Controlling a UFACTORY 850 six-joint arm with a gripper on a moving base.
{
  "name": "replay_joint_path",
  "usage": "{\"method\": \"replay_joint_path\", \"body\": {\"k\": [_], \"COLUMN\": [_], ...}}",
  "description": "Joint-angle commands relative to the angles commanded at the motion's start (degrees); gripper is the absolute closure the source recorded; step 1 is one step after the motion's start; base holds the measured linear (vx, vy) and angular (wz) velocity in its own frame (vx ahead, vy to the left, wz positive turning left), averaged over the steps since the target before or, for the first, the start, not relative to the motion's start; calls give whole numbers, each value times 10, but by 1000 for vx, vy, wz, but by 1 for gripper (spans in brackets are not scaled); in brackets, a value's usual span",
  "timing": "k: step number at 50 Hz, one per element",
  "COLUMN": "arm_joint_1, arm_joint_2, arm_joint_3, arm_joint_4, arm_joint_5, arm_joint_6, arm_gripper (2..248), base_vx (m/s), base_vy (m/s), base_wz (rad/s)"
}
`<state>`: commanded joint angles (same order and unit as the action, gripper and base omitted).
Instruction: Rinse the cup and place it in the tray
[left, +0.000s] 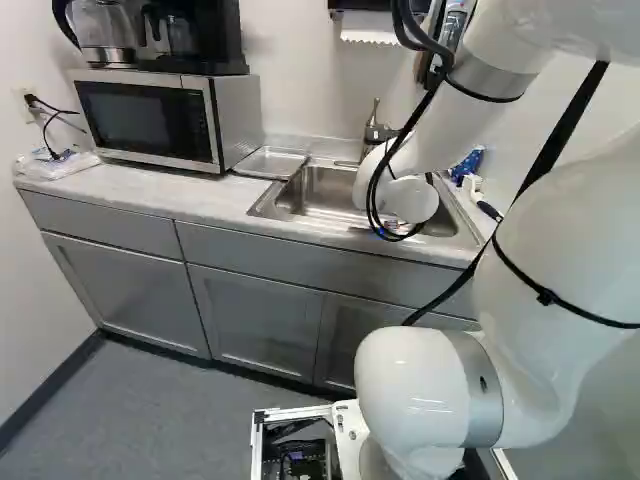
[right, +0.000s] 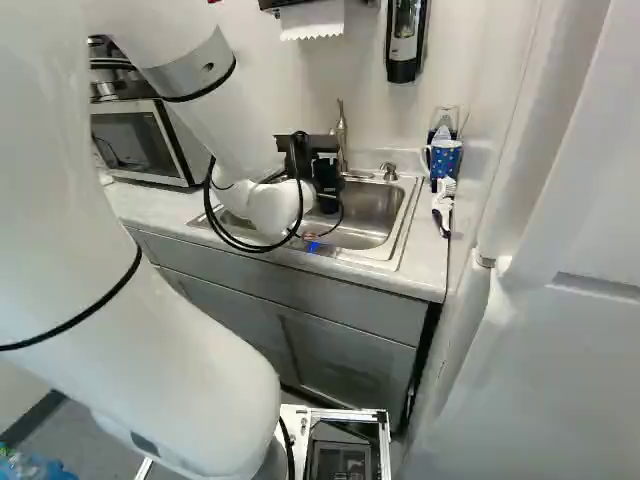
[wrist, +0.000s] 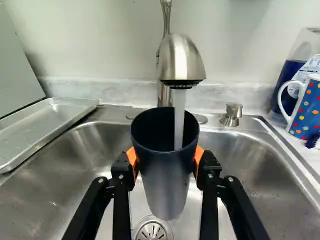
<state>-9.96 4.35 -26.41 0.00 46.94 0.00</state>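
Over the sink, my black gripper (right: 325, 178) shows in the right base view beyond the arm's white wrist. In the wrist view the gripper (wrist: 165, 161) is shut on a dark cup (wrist: 164, 187), its orange pads pressing from two sides. The cup is upright with its open mouth up, above the sink (wrist: 240, 165) and drain (wrist: 152, 232). Water runs from the faucet (wrist: 181, 57) into the cup. The metal tray (wrist: 47, 125) lies on the counter beside the sink, next to the microwave; it also shows in the left base view.
A microwave (left: 150, 118) stands beside the tray with a coffee maker on top. Past the sink's other side are a dotted blue mug (wrist: 306, 112), a blue bottle and a brush (right: 443, 200). A soap pump top (wrist: 232, 114) rises from the sink's back rim.
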Motion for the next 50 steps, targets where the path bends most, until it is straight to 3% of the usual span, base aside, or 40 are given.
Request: {"method": "replay_joint_path", "body": {"k": [50], "arm_joint_1": [0], "arm_joint_2": [0], "arm_joint_3": [0], "arm_joint_4": [0], "arm_joint_5": [0], "arm_joint_6": [0], "arm_gripper": [126], "base_vx": [0], "base_vy": [0], "base_wz": [0]}}
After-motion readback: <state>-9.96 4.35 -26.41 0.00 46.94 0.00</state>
